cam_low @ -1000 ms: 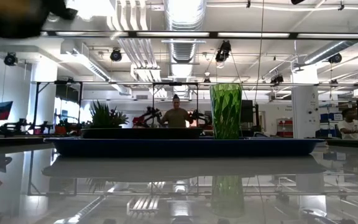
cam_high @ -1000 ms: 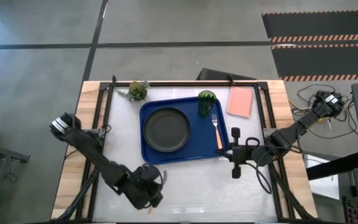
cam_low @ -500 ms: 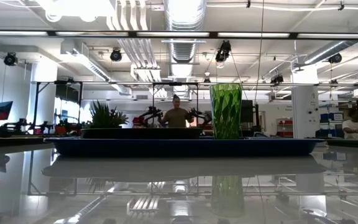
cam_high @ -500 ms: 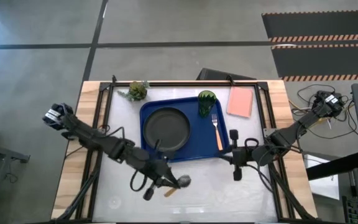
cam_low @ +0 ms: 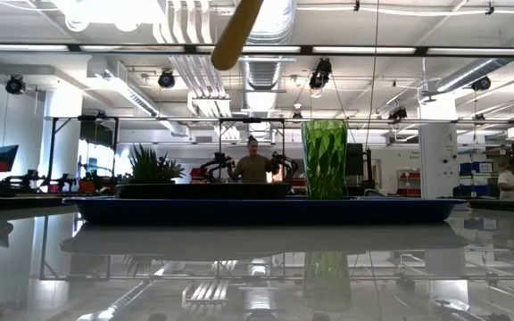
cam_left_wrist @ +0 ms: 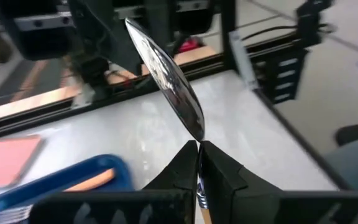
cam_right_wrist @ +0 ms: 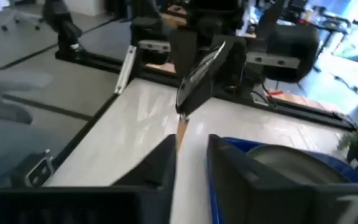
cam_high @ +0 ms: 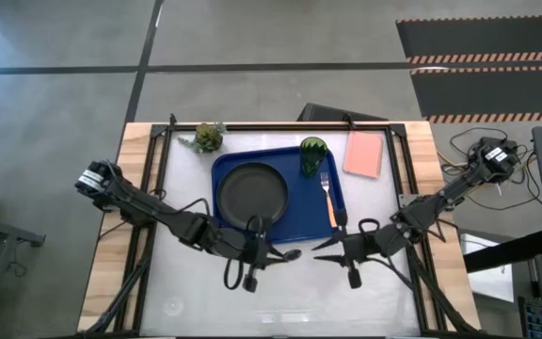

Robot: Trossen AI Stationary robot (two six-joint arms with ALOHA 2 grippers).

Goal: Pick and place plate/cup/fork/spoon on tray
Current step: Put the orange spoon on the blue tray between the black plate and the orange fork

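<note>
The left arm slants from the frame's left edge toward bottom centre, its left claw [cam_high: 273,255] pinching the spoon [cam_left_wrist: 166,78] by the handle just below the tray [cam_high: 222,235]. The right arm reaches in from the right, its right claw [cam_high: 324,245] spread and pointing at the spoon. On the tray sit the plate [cam_high: 252,195], cup [cam_high: 311,153] and fork [cam_high: 328,200], centre of the tabletop [cam_high: 299,292].

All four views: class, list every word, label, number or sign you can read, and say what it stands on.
None can be read. The dark blue plastic tray, round black plate, green glass cup and pink flat rectangle carry no visible lettering; anything in the room behind is too blurred.
</note>
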